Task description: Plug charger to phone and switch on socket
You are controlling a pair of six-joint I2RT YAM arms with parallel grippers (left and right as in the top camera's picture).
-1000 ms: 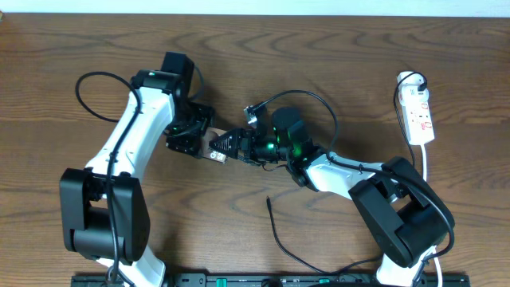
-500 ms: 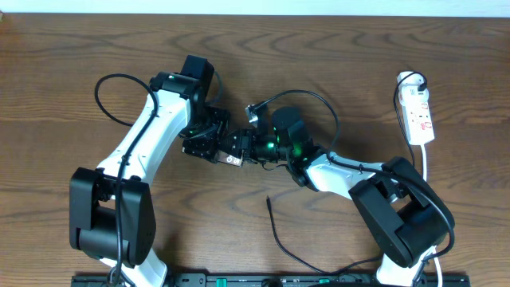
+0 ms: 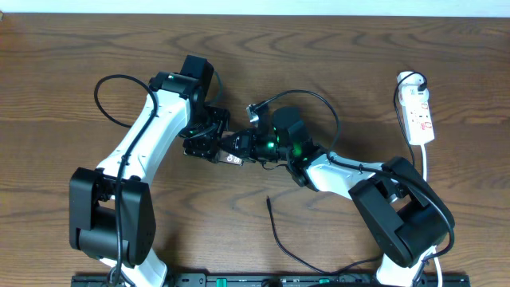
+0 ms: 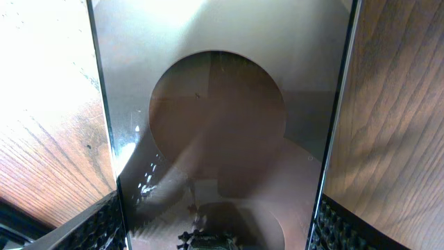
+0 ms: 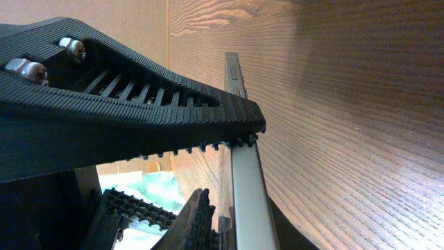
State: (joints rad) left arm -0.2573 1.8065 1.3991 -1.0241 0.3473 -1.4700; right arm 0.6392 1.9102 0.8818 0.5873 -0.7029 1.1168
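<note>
While the charger (image 3: 275,231) lay loose on the table (image 3: 72,72) near its front edge, you had the phone (image 3: 232,159) in the middle, pinched by the left gripper (image 3: 209,145), with the right gripper (image 3: 241,147) still closing on it. The socket (image 3: 419,118) sat farther back, at the right side.

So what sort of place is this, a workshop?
Probably a robotics test bench rather than a home desk: two robot arms mounted at a wooden table, one gripping a phone and the other closing on it, with a white power strip nearby.
</note>
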